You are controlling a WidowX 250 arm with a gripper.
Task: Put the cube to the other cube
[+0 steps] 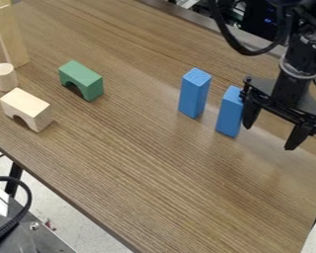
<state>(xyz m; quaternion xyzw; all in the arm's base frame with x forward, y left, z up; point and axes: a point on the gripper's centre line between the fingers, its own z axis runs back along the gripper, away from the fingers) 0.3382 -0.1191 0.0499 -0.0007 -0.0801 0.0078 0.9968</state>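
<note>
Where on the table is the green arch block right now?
In the camera view, the green arch block stands left of the two blue blocks, just behind and to the right of the natural wood arch block.

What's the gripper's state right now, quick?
Gripper: open, fingers spread, holding nothing, beside one of the blue blocks.

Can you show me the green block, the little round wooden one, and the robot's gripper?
Green block [85,78]: camera view, top.
Round wooden block [5,79]: camera view, side.
Gripper [271,132]: camera view, between fingertips.
</note>
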